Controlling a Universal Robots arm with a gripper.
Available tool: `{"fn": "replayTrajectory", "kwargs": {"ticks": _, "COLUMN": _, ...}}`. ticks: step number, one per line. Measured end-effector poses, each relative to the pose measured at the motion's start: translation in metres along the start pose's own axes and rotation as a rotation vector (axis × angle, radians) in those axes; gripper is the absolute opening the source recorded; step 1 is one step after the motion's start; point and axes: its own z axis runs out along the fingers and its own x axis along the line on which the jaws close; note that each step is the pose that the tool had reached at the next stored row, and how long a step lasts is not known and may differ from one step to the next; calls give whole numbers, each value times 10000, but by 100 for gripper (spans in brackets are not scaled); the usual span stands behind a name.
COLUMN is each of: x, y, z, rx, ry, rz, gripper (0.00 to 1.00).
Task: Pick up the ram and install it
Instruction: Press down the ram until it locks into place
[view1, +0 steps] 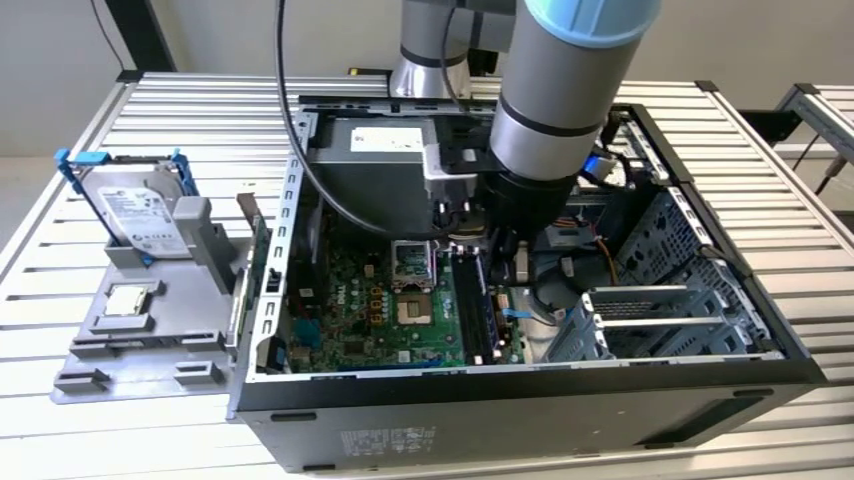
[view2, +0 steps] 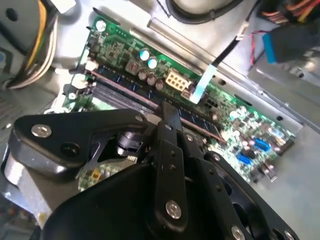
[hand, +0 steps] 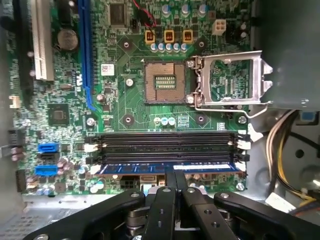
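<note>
The ram (hand: 200, 167) is a thin blue stick lying along the black memory slot closest to the motherboard's edge, with empty black slots (hand: 165, 142) beside it. In the first wrist view my gripper (hand: 175, 176) is shut, its two black fingertips pressed together and touching the ram's top edge near the middle of its length. The second wrist view has the gripper (view2: 167, 107) reaching down onto the same row of slots. In the exterior view the gripper (view1: 505, 268) is low inside the open computer case (view1: 534, 400), over the motherboard (view1: 387, 310).
An open processor socket (hand: 162, 81) with its raised metal latch (hand: 230, 80) lies just beyond the slots. Cables (hand: 280, 150) and the drive cage (view1: 667, 310) crowd one side. Outside the case, a grey tray (view1: 147, 340) holds a hard drive (view1: 134, 210) and a processor chip (view1: 130, 298).
</note>
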Motion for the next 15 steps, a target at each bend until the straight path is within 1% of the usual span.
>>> {"fn": "replayTrajectory", "kwargs": {"ticks": 6, "x": -2, "y": -1, "z": -274, "rx": -10, "ry": -3, "rz": 0, "gripper": 0}}
{"fn": "replayTrajectory", "kwargs": {"ticks": 8, "x": -3, "y": -2, "z": -336, "rx": -10, "ry": 0, "rz": 0, "gripper": 0}}
{"fn": "replayTrajectory", "kwargs": {"ticks": 15, "x": -3, "y": -2, "z": -353, "rx": -10, "ry": -1, "rz": 0, "gripper": 0}}
